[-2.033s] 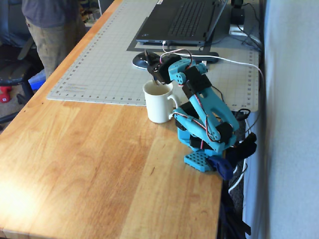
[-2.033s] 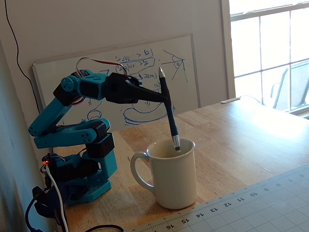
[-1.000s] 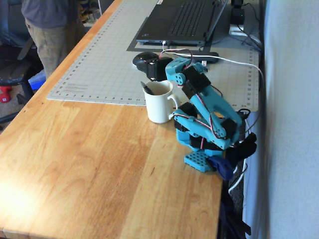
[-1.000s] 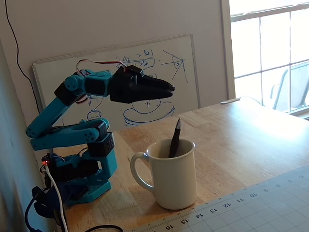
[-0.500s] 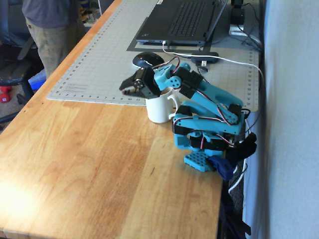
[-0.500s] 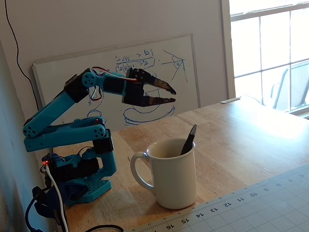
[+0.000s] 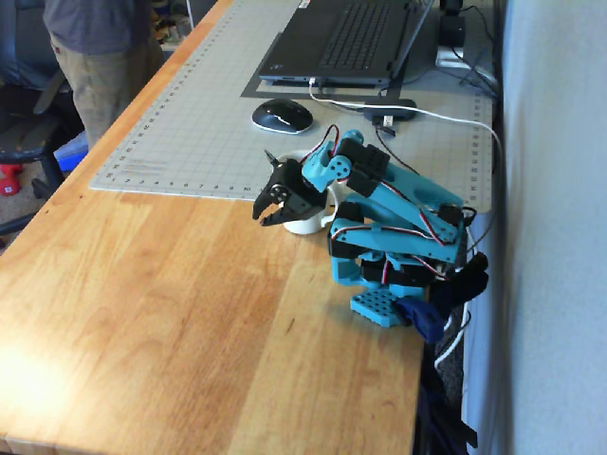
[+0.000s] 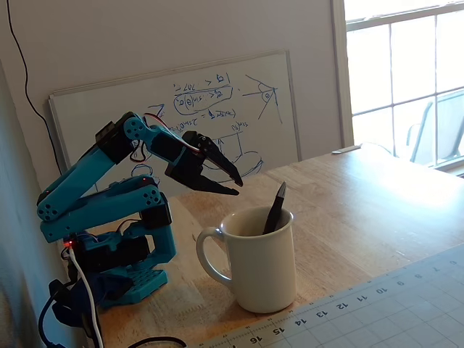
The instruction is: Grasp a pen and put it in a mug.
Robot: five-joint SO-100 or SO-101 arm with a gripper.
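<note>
Mug: the cream-white mug (image 8: pixel 259 261) fills the lower centre of the low fixed view, standing upright on the wooden table (image 8: pixel 377 196), its loop handle turned to frame left and its base just beside the grid mat (image 8: pixel 377 312). In the high fixed view only a sliver of its white body (image 7: pixel 305 225) shows at frame centre, behind the arm.
Pen: the dark pen (image 8: pixel 275 208) stands inside the mug, leaning toward the right rim with its upper end sticking out above the lip. The high fixed view shows only its upper tip; the arm covers most of the mug's mouth.
Gripper: the black gripper (image 8: pixel 233 185) hangs just above and left of the mug's rim, fingers spread apart and holding nothing. In the high fixed view it (image 7: pixel 268 210) points toward frame left, jaws likewise parted.
Arm: the teal arm (image 8: pixel 109 210) sits folded at the left of the low view; its base (image 7: pixel 379 305) is at the table's right edge in the high view.
Farther back: a whiteboard (image 8: pixel 181 109) leans on the wall in the low view only; the high view alone shows a mouse (image 7: pixel 282 116), a laptop (image 7: pixel 351 38) and a standing person (image 7: pixel 100 57) at upper left.
</note>
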